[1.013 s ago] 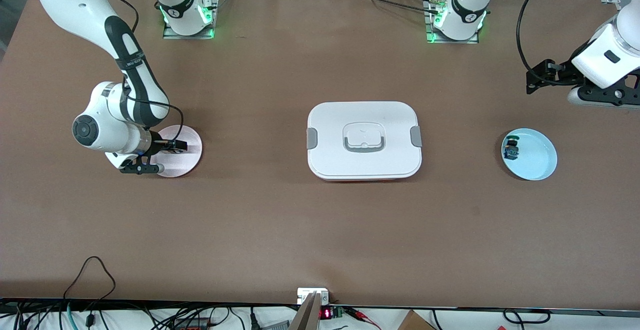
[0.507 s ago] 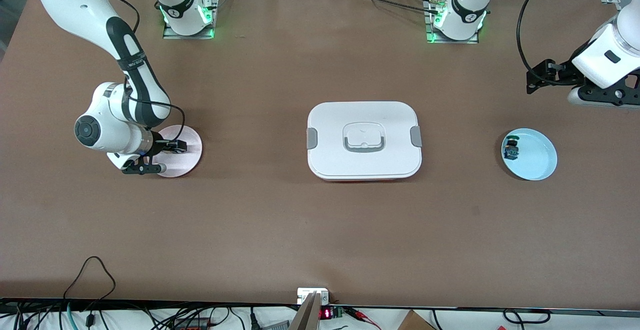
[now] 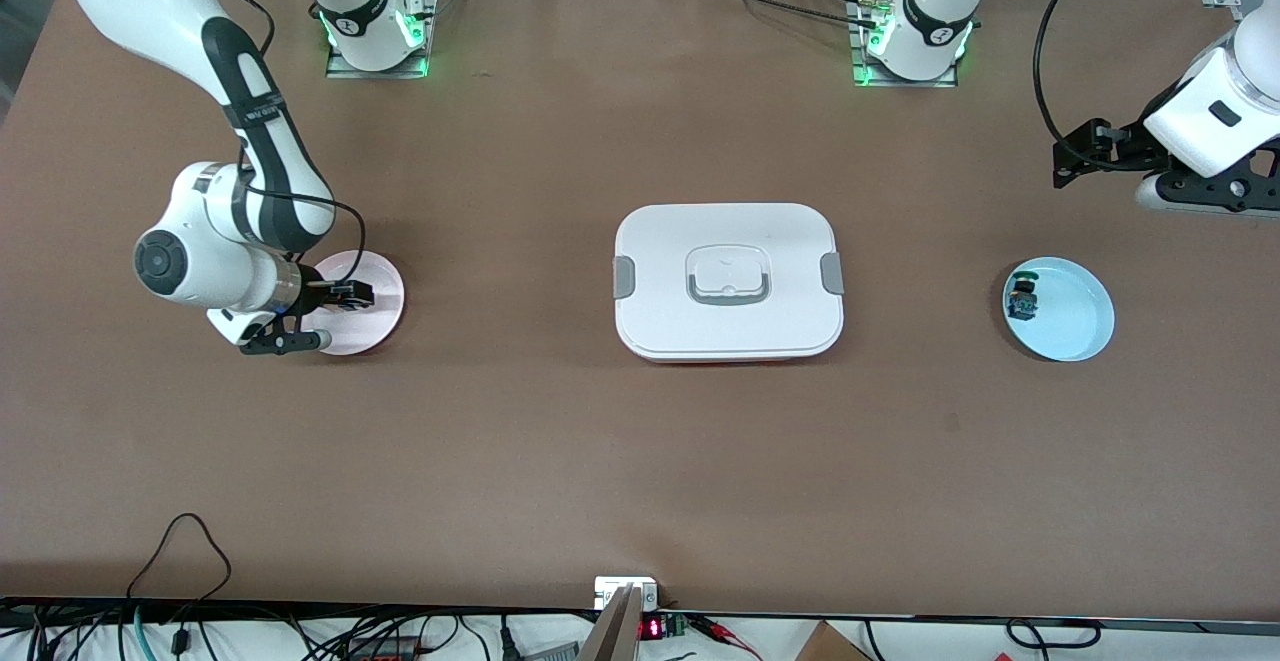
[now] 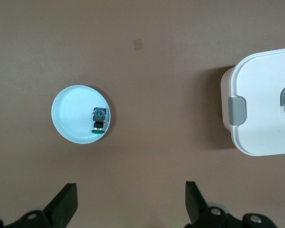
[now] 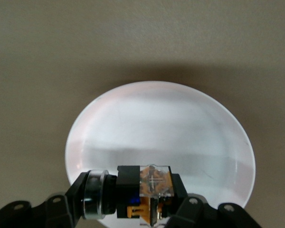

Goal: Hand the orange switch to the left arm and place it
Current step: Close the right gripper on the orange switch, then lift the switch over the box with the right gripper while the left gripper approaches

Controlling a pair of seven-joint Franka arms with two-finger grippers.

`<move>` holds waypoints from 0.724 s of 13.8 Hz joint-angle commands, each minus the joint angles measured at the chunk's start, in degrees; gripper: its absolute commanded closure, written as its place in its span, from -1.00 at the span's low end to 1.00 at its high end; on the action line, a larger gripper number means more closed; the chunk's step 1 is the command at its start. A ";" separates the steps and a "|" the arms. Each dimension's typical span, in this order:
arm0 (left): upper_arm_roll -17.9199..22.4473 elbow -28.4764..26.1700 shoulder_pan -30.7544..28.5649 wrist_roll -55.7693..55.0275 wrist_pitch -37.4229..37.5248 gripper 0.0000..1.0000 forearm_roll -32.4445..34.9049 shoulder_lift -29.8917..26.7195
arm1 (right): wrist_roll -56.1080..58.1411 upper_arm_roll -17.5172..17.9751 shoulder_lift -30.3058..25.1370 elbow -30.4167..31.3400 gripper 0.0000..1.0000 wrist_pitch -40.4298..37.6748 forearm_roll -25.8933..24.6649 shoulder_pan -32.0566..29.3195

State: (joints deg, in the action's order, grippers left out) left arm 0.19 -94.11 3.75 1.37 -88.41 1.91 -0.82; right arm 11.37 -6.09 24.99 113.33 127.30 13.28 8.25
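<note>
Gripping the orange switch (image 5: 149, 190) sideways over the pink plate (image 3: 385, 291), the right hand (image 3: 335, 293) is clenched on it at the right arm's end of the table. The box (image 3: 728, 281) sits mid-table between that hand and the waiting left hand (image 4: 128, 209), which is spread wide above the table near the blue plate (image 3: 1080, 316).

No legible text or labels; only an unreadable red digit display (image 3: 651, 628) at the table edge.
</note>
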 commanded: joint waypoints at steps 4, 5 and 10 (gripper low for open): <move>0.16 0.77 -0.05 -0.58 1.22 -1.00 0.56 0.11 | 1.55 0.47 -4.33 -10.74 0.98 -15.04 0.70 -0.43; 0.16 0.77 -0.05 -0.67 1.14 -1.00 0.38 0.11 | 1.55 0.47 -5.12 -12.41 0.99 -17.15 0.70 -0.26; 0.16 0.68 -0.05 -0.58 5.16 -1.00 0.20 1.25 | 3.29 5.29 -9.07 -17.08 0.99 -20.95 0.96 -0.34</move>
State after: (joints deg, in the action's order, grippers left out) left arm 0.35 -94.18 3.74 1.28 -85.73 1.90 -0.60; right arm 12.60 -3.35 17.81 97.76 108.17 13.30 8.37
